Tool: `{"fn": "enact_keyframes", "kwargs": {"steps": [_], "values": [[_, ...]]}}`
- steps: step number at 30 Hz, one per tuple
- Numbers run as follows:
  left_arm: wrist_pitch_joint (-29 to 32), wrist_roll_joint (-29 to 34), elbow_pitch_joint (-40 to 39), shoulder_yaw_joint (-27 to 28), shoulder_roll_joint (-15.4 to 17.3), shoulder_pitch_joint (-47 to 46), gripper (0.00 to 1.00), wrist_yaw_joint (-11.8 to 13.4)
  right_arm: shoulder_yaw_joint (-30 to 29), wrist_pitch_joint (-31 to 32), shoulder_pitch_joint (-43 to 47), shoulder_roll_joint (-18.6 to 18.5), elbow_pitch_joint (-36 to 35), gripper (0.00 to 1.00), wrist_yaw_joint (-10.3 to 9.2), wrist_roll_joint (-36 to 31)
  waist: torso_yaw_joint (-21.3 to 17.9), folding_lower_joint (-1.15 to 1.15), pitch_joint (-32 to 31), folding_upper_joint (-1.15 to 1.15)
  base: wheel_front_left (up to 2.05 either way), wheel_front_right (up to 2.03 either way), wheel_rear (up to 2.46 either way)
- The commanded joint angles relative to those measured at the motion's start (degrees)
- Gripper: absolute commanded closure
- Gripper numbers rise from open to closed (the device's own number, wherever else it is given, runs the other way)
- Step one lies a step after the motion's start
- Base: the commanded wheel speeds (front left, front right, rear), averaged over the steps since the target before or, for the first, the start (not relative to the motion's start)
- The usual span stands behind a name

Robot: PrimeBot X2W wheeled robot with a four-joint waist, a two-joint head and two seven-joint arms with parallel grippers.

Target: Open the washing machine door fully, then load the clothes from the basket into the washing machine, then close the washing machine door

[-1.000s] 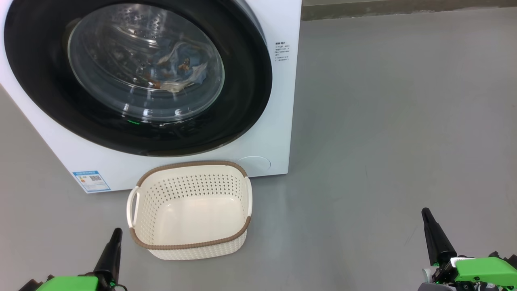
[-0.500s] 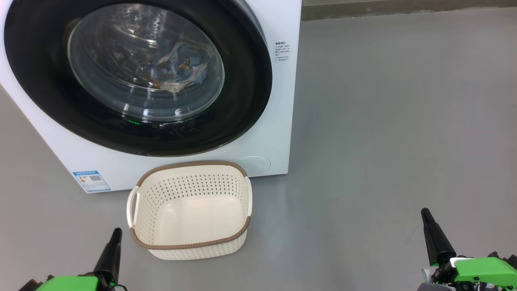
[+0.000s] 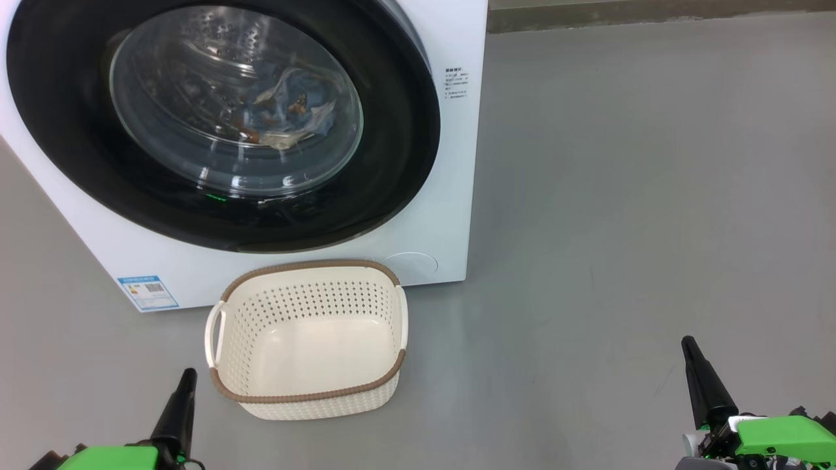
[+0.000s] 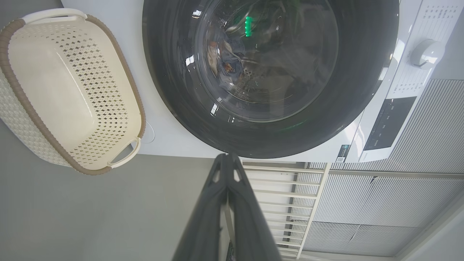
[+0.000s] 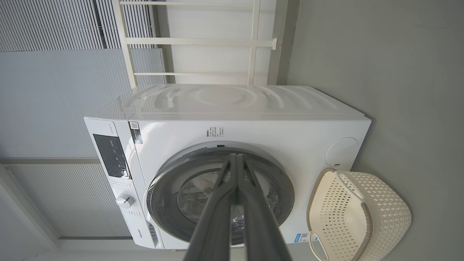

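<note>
One round black washing machine door (image 3: 222, 124) sits shut against the front of the washing machine (image 3: 450, 196), up at eleven o'clock in the head view. And look through that glass bowl: the clothes (image 3: 294, 111) lie inside the drum, blue fabric with orange-brown print, bunched toward three o'clock of the window.

Down at six o'clock of the door the basket (image 3: 307, 266) stands upright on the grey floor (image 3: 620, 196), just in front of the machine's lower edge, its pale bottom bare. A small blue sticker (image 3: 147, 292) shows at ten o'clock of the basket, on the machine's lower corner.

Now the arms. The left gripper (image 3: 188, 382) hovers at seven o'clock of the basket, near its corner but apart from it, fingers pressed together into one dark point aimed at twelve. The right gripper (image 3: 690, 349) hangs at four o'clock of the picture, well apart from the basket, fingers pressed together too, leaning toward eleven.

In the right wrist view a white dial (image 5: 124, 200) sits at nine o'clock of the door.
</note>
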Motion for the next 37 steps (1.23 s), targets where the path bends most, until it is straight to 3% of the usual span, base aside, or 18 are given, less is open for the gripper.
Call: {"fn": "enact_keyframes", "kwargs": {"steps": [1,37], "values": [[0.4,-0.5,-1.1,1.7,1.1,-2.4,1.00,-0.6,1.0,0.4,-2.6,-0.1,-1.4,1.00,0.09,-0.3,0.0,0.00,0.0,0.00,0.00,0.00,0.00],[0.3,-0.5,-1.1,1.7,1.1,-2.4,1.00,-0.6,0.7,0.6,-2.6,0.1,-1.4,1.00,0.09,-0.6,0.0,0.00,0.0,0.00,0.00,0.00,0.00]]}}
